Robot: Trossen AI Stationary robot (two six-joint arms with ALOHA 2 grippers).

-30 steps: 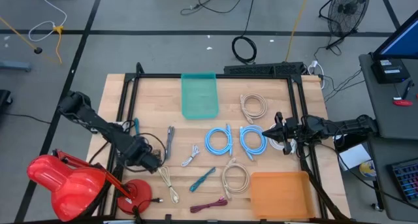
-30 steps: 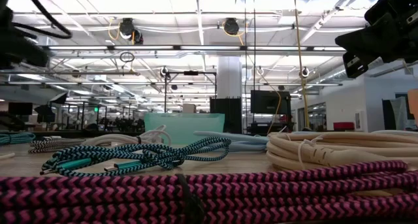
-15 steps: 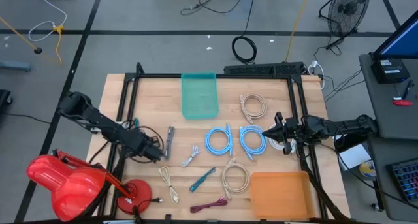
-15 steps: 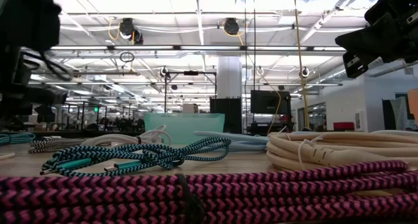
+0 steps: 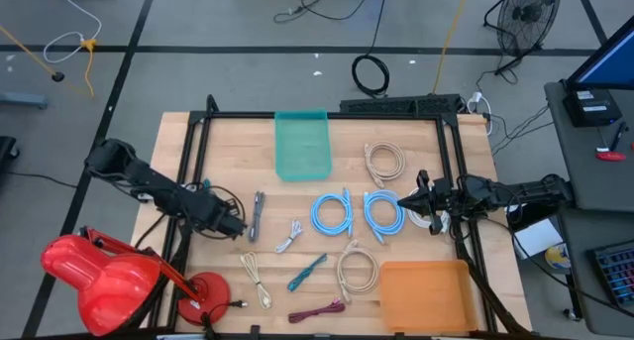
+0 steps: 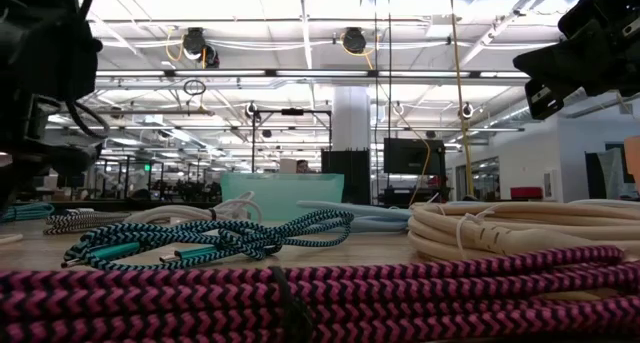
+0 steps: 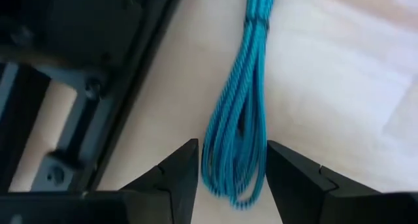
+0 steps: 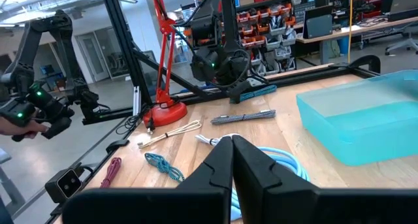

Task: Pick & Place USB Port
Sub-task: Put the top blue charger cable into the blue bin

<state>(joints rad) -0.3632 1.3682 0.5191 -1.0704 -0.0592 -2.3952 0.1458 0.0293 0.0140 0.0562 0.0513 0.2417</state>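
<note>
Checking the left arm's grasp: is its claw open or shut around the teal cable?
Open. In the left wrist view the left claw straddles the bundled teal cable, with gaps showing between cable and both fingers.

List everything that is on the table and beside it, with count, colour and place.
teal bin: 1, teal, far edge, middle
orange bin: 1, orange, near right corner
light blue coils: 2, light blue, middle
beige coils: 2, beige, one by each bin
grey cable: 1, grey, left of middle
pale thin cables: 2, white and cream, near left
teal braided cable: 1, teal, near middle
magenta cable: 1, magenta, near edge
blue braided cable: 1, blue, left side
red lamp: 1, red, at the near left corner
left gripper: 1, dark, open, astride the blue braided cable
right gripper: 1, dark, shut, right side
</note>
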